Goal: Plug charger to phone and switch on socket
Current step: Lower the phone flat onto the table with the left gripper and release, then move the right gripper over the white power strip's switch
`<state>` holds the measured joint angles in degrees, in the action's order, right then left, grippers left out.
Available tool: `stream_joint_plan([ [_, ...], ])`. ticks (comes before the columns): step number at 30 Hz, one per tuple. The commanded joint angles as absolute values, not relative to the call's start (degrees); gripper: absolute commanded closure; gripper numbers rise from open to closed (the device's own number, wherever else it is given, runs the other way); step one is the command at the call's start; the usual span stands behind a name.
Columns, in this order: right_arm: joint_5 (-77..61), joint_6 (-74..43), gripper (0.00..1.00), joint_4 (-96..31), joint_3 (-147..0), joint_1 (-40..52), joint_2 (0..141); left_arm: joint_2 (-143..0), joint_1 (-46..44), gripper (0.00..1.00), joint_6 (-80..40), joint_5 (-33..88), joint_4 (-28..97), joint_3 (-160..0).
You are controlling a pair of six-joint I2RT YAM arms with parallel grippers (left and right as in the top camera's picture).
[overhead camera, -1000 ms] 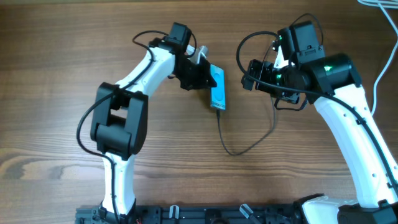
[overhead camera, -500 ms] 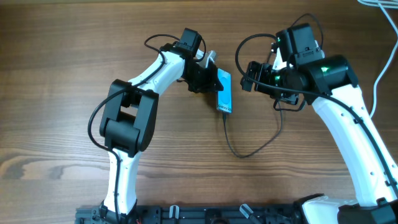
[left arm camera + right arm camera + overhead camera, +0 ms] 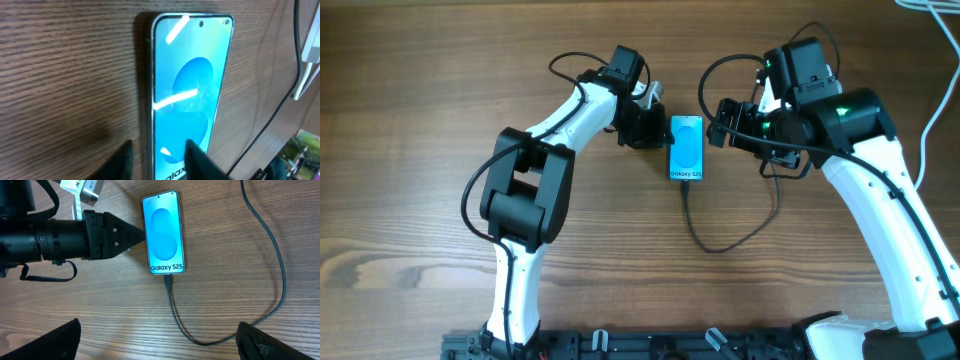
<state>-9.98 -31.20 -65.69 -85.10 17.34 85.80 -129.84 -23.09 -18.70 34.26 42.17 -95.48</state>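
Observation:
The phone [image 3: 686,148] lies flat and screen up on the wooden table, with its "Galaxy" band at the near end. It also shows in the left wrist view [image 3: 190,90] and the right wrist view [image 3: 163,232]. The charger's black cable [image 3: 720,247] loops away from the phone's near end, and its plug tip [image 3: 168,282] sits in the port. My left gripper [image 3: 658,130] is at the phone's left edge, its fingers [image 3: 160,150] a little apart and straddling that edge. My right gripper [image 3: 158,325] hovers above, wide open and empty. The socket is out of view.
A thick white cord [image 3: 938,90] runs along the table's far right edge. The cable rises from its loop toward my right arm [image 3: 860,120].
The phone has slid to the right and turned from a tilt to lie straight. My left gripper moved down. The cable loop shifted right. My right arm has not moved.

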Motion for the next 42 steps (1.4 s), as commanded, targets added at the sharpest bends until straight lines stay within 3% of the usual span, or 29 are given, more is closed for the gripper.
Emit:
stream_joint_plan([
  [1,-8.71,-29.78,0.00,-66.37,-84.75,17.28,84.97,-130.21,-22.61,0.56,-18.52,33.36,43.22,-95.48],
  [5,-8.75,-25.15,0.01,-67.46,-85.10,16.34,84.99,-126.10,-20.45,0.25,-17.72,33.32,46.85,-95.48],
  [6,-8.95,-24.01,0.01,-68.62,-85.84,15.05,85.23,-124.11,-19.79,0.01,-16.60,33.26,47.81,-95.48],
  [9,-9.02,-20.80,0.00,-74.76,-91.55,10.09,87.96,-116.29,-18.04,0.00,-16.29,29.61,50.00,-95.50],
  [13,-8.10,-13.45,0.01,-87.55,-108.81,3.03,98.26,-99.77,-17.26,0.00,-18.48,16.19,51.77,-95.48],
  [17,5.10,-15.46,0.00,-83.81,-116.31,-2.81,104.60,-87.29,-17.23,0.00,-21.47,1.83,57.06,-95.48],
  [22,7.57,-15.38,0.00,-77.25,-116.22,-7.11,104.79,-82.41,-17.23,0.00,-21.45,0.54,65.17,-95.48],
  [27,13.98,-18.46,0.00,-71.02,-113.78,-8.99,107.00,-82.30,-17.23,0.00,-21.47,0.54,65.63,-95.48],
  [35,9.02,-18.15,0.00,-67.53,-113.78,-16.82,113.51,-82.30,-17.23,0.00,-21.45,0.54,65.63,-95.48],
  [42,7.94,-18.44,0.00,-63.20,-113.78,-18.39,118.17,-82.30,-17.23,0.00,-21.47,0.54,65.63,-95.48],
])
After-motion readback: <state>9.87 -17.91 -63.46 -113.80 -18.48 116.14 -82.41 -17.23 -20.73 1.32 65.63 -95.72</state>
